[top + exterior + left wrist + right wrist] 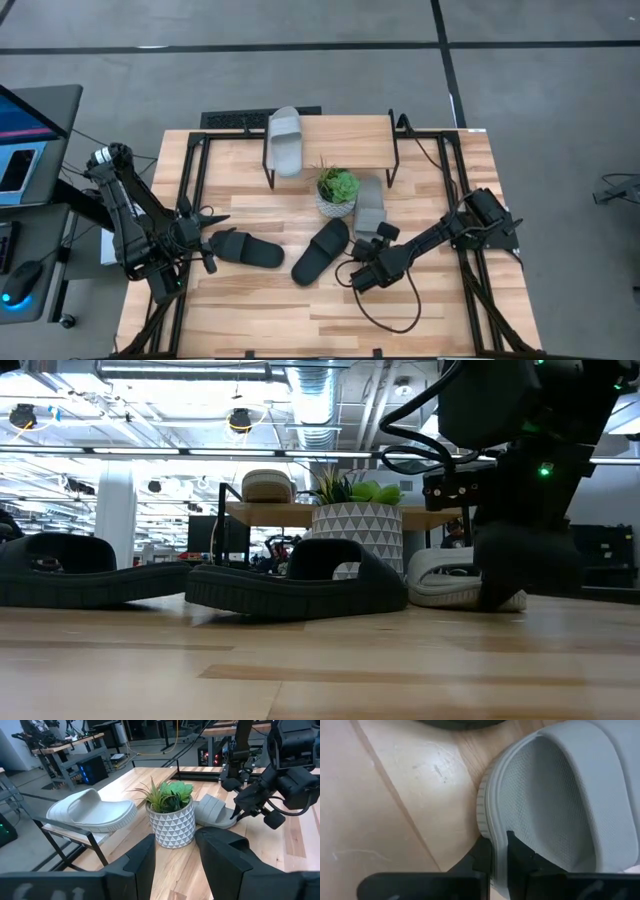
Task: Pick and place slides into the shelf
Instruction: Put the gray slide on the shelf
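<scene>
Your right gripper (372, 243) pinched the toe rim of the grey slide (369, 206) on the table, just beside the potted plant (337, 190); one grey slide (285, 140) lay on the shelf (345, 140), two black slides (246, 249) nearby. Left gripper (208, 228) stood spread.

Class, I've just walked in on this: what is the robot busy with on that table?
The right end effector is pinching the rim of a light grey slip-on slide lying on the table beside the small potted plant. Another grey slide already sits on the low wooden shelf. Two black slides lie on the table, the left end effector open by one.
</scene>
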